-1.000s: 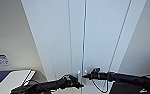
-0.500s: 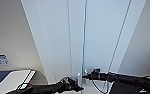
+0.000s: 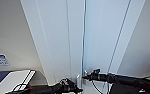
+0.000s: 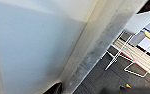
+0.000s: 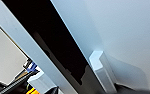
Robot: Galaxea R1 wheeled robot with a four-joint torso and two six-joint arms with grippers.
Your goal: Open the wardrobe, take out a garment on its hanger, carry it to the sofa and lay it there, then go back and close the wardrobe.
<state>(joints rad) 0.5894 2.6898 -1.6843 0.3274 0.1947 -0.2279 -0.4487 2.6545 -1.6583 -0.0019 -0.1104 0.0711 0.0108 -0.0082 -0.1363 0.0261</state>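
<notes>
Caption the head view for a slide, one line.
Both claws, left and right, reach the small handles at the centre seam of the tall white wardrobe.

The wardrobe (image 3: 96, 37) is faced with smooth, plain white panels of a painted or laminated look, matt to faintly satin, with a soft bluish sheen seen on the doors in the head view. Its small handles (image 5: 101, 67) are finished in the same smooth white, with crisp edges. One door edge (image 4: 96, 52) is mottled grey and looks duller and rougher than the faces. The robot's arms (image 3: 121, 78) are cased in black, matt material with a few lighter metal-like fittings near the wrists. A thin white wire-like frame (image 4: 118, 55) stands on a dark, matt floor (image 4: 101, 80), beside pale wood-grained boards (image 4: 138, 57).
</notes>
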